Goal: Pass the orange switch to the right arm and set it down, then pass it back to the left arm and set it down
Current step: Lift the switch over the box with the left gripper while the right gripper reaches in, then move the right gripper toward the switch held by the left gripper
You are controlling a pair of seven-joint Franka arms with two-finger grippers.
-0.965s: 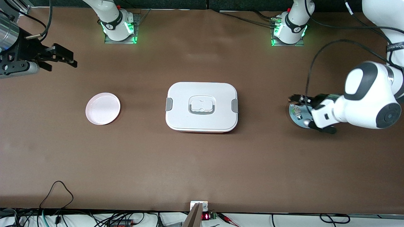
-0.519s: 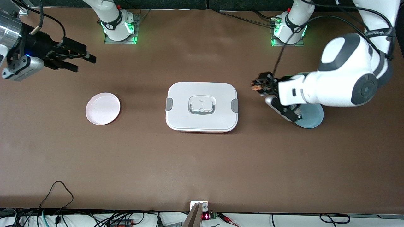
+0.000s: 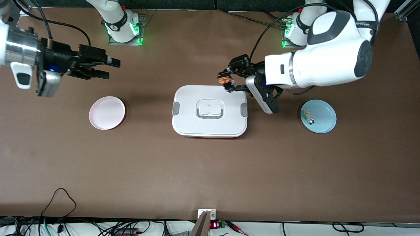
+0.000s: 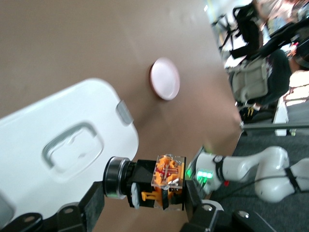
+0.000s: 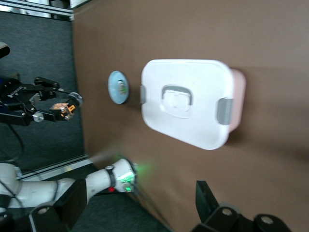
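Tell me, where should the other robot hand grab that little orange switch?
Probably by the free sides of its middle. The left gripper is shut on the orange switch lengthwise, from its dark round end to the far end of its orange body, over the box, so only the sides of its middle are free. The right gripper, open, could come toward it from the pink plate end.

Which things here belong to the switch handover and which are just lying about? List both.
In the job:
- orange switch, clamped in the left gripper over the box's edge
- box, to be avoided
- right gripper, open, above the table near the pink plate

Lying about:
- blue plate holding a white-and-green component
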